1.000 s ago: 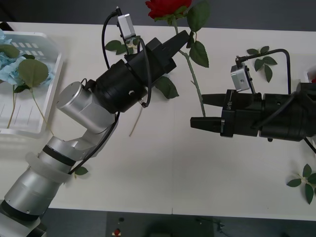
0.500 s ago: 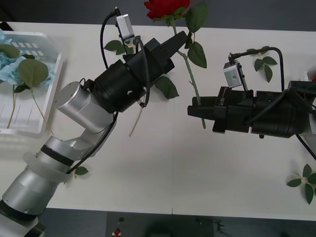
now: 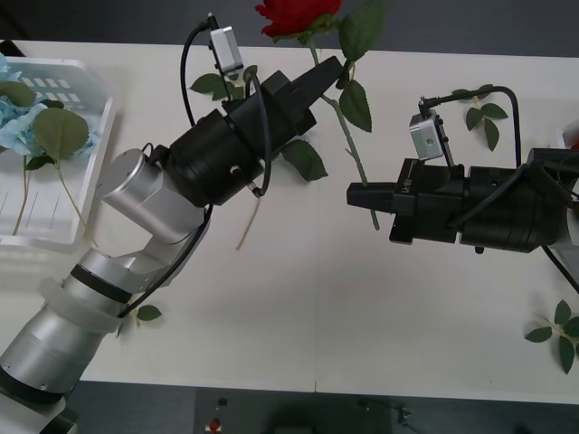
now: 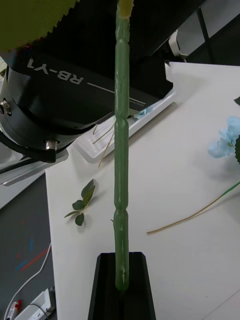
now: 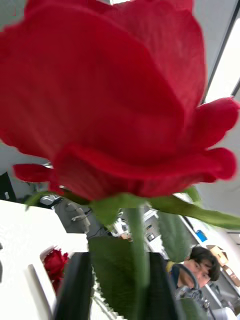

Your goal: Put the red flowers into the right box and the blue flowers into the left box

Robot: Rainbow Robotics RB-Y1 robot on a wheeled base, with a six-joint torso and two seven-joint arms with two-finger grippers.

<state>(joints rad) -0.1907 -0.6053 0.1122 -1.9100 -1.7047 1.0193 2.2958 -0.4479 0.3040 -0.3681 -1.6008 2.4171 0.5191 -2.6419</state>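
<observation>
I see the left hand opening on a red rose just below the bloom, which is raised at the far bench edge. The right hand has its fingers pressed together on the lower end of the same stem. The left box sits at the bench's left side, holding blue flowers with their leaves and stems. Loose leaf sprigs lie on the bench near the right arm.
</observation>
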